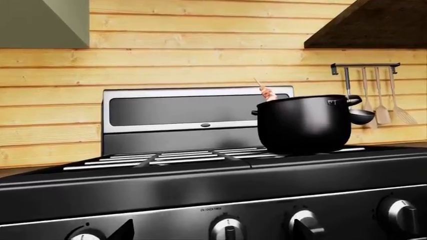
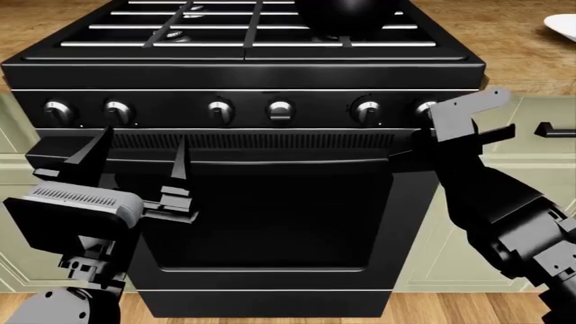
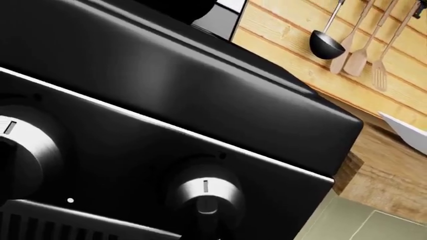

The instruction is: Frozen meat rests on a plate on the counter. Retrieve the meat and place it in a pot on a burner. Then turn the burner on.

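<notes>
The black pot (image 1: 303, 125) stands on the stove's grate at the back right; only its base shows in the head view (image 2: 355, 13). The frozen meat (image 1: 269, 93) pokes out over its rim with the skewer tip up. The burner under the pot is hidden. The white plate (image 2: 562, 27) lies bare on the wood counter (image 2: 513, 54) to the right. My left gripper (image 1: 212, 231) is open, its jaws either side of a front-panel knob (image 1: 227, 230), still short of it (image 2: 139, 152). My right gripper (image 2: 450, 125) is at the rightmost knob (image 3: 205, 192); its jaws are lost against the black stove.
A row of silver knobs (image 2: 220, 109) runs along the stove's front panel above the oven door (image 2: 270, 216). A ladle and spatulas (image 1: 377, 102) hang on a wall rail behind the counter. Pale green cabinet fronts (image 2: 531, 175) flank the stove.
</notes>
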You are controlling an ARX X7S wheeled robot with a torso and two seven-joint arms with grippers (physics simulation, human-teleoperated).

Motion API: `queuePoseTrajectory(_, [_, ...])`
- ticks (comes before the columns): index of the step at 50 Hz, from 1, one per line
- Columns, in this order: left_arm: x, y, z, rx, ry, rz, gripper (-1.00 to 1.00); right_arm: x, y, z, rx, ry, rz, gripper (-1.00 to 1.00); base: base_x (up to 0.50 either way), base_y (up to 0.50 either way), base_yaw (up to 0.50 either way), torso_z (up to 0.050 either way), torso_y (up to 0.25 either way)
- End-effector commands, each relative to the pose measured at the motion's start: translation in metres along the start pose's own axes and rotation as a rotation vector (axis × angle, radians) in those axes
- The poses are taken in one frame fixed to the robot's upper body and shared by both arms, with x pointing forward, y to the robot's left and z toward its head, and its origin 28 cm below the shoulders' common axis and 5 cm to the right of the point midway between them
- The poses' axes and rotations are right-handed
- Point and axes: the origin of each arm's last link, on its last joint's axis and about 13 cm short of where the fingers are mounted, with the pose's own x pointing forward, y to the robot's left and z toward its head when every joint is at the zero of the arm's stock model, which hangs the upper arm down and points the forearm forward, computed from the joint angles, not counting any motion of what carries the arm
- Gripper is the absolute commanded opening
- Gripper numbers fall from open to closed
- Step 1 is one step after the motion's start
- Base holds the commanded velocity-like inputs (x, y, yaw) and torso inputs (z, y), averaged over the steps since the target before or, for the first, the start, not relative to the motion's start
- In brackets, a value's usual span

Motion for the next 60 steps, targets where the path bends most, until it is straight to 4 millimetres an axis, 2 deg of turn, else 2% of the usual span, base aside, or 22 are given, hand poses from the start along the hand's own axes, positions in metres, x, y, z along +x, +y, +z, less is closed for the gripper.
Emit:
queuePoseTrajectory(1, [0.000, 0.000, 0.000, -0.002, 0.001, -0.001, 1.00, -0.001, 0.011, 0.011, -0.030, -0.064, 0.069, -1.00, 0.00, 0.00, 0.00, 0.000, 0.000])
queuePoseTrajectory(5, [0.000, 0.000, 0.000, -0.003, 0.002, -0.001, 1.00, -0.001, 0.011, 0.010, -0.082, -0.067, 0.065, -1.00, 0.00, 0.00, 0.00, 0.000, 0.003])
queuePoseTrajectory(42, [0.000, 0.000, -0.001, -0.006, 0.005, -0.004, 1.00, -0.007, 0.010, 0.011, -0.103, -0.062, 0.077, -1.00, 0.00, 0.00, 0.00, 0.000, 0.001])
queuePoseTrajectory(43, [0.000, 0.000, -0.001, -0.007, 0.006, -0.004, 1.00, -0.007, 0.010, 0.011, -0.101, -0.061, 0.075, 1.00, 0.00, 0.00, 0.00, 0.000, 0.000])
queuePoseTrajectory(60, [-0.001, 0.000, -0.001, -0.010, 0.005, -0.003, 1.00, -0.018, 0.002, 0.014, -0.077, -0.064, 0.018, 1.00, 0.00, 0.00, 0.00, 0.000, 0.000])
